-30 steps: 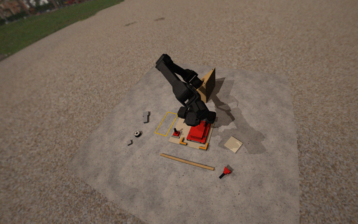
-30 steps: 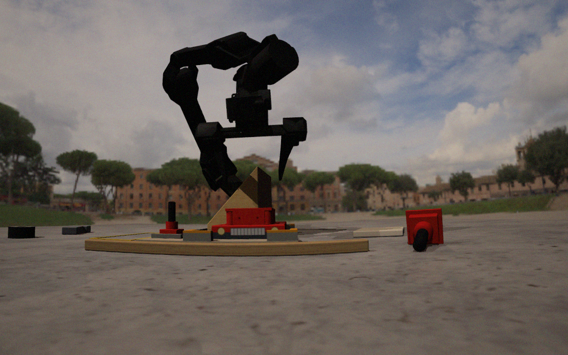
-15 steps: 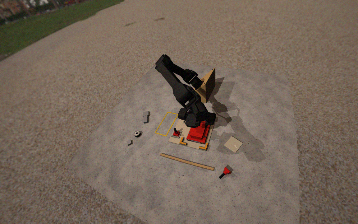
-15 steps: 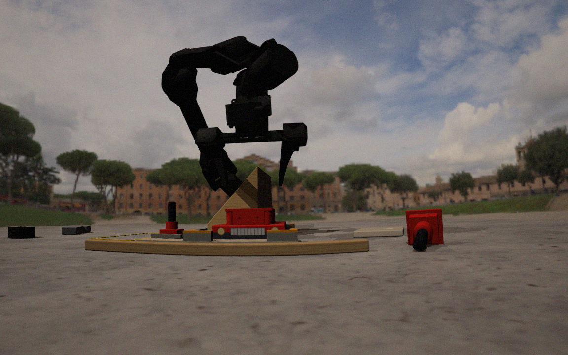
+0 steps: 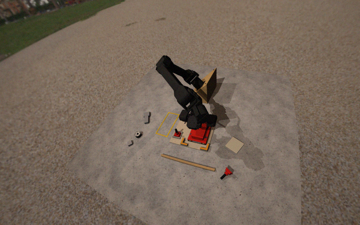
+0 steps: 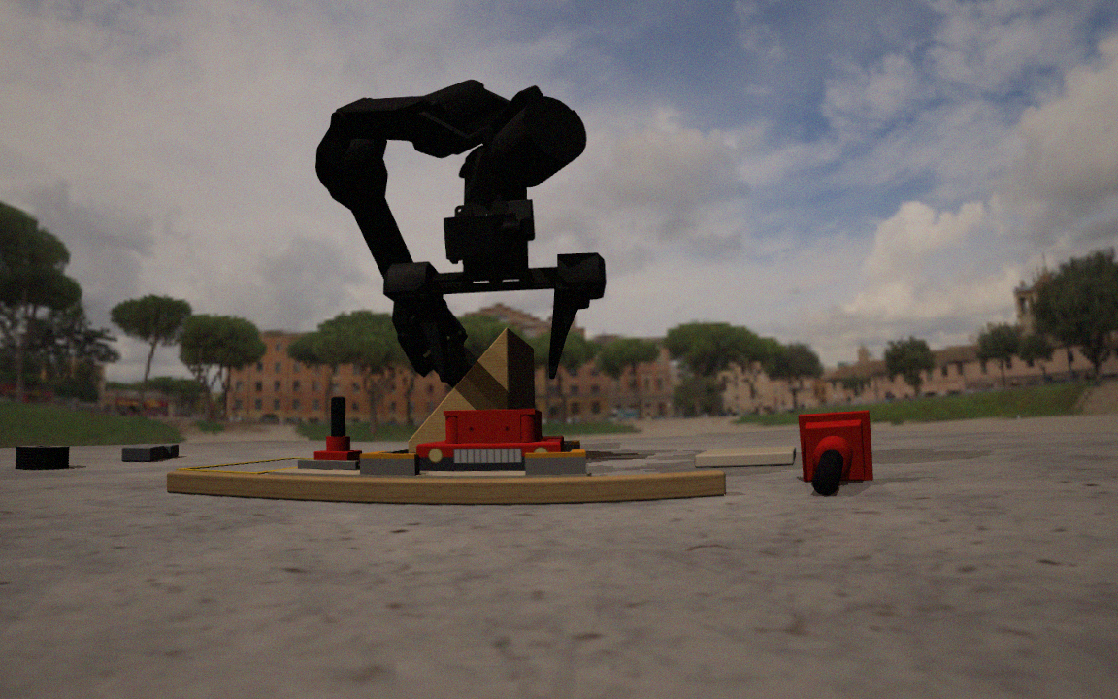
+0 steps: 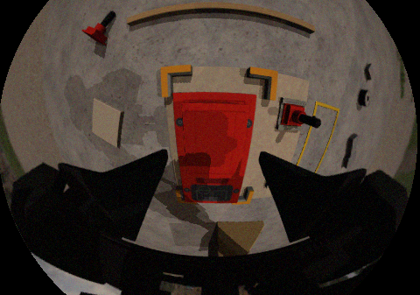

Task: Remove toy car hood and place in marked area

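The toy car (image 5: 197,141) (image 6: 486,454) sits on the beige board, inside orange and grey corner brackets. Its red hood (image 5: 199,135) (image 6: 493,425) (image 7: 214,133) is the raised block on the car, with dark shadow across part of it in the wrist view. My gripper (image 6: 489,374) (image 7: 213,155) is open, with nothing between the fingers. It points down above the car, one finger on either side of it in the wrist view, tips well above the hood; the tips are hidden in the top view. The marked area, a yellow outline (image 5: 161,134) (image 7: 328,106), lies beside the board and holds nothing.
A red piece with a black handle (image 5: 177,133) (image 7: 290,115) stands on the board. Another red piece (image 5: 227,171) (image 6: 837,443) lies near a wooden bar (image 5: 188,162) and a beige tile (image 5: 234,144). A wooden wedge (image 5: 210,83) stands behind. A wheel (image 5: 137,134) lies beyond the outline.
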Available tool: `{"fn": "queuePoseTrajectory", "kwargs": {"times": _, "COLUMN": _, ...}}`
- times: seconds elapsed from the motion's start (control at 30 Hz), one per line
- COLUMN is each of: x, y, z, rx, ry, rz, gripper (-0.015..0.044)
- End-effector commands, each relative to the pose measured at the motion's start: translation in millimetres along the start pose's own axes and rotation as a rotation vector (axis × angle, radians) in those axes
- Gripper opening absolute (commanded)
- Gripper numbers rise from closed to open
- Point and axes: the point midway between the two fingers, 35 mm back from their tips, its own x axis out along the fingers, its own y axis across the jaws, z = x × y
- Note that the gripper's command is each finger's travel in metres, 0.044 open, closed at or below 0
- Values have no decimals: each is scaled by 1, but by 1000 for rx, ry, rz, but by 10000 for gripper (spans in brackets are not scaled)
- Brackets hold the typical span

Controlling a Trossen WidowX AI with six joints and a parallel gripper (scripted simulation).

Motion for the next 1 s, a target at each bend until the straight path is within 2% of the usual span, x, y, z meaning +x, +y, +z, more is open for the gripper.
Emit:
{"fn": "queuePoseTrajectory", "kwargs": {"times": 0.0, "x": 5, "y": 0, "z": -3, "rx": -10, "ry": 4, "rz": -7, "gripper": 440}}
{"fn": "queuePoseTrajectory", "kwargs": {"times": 0.97, "x": 24, "y": -1, "z": -3, "rx": -9, "ry": 4, "rz": -9, "gripper": 440}}
